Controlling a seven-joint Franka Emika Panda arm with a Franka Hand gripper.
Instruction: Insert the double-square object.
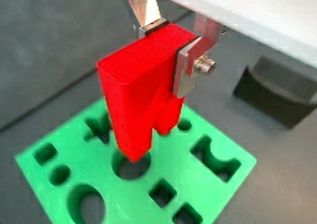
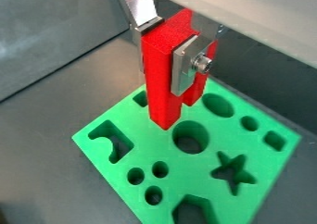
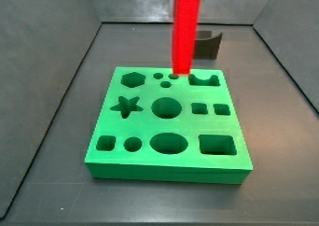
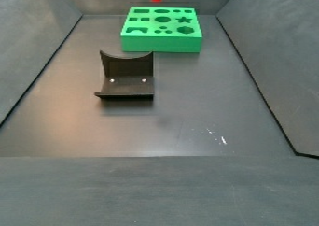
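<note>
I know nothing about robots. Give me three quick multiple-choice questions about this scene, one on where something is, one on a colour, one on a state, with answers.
1. Where is the double-square object?
A. Lying on the floor
B. Held upright above the green board
C. Resting on the fixture

2. What colour is the board with the shaped holes?
A. Green
B. Blue
C. Yellow

3. What are the gripper's fingers doing?
A. Spread wide with nothing between them
B. Pressing on the board
C. Closed on the red block

Answers:
1. B: in both side views it hangs over the board's far part, and in both wrist views its lower end hovers above the holes.
2. A: every view shows it bright green.
3. C: both wrist views show silver plates clamped against the block's sides.
</note>
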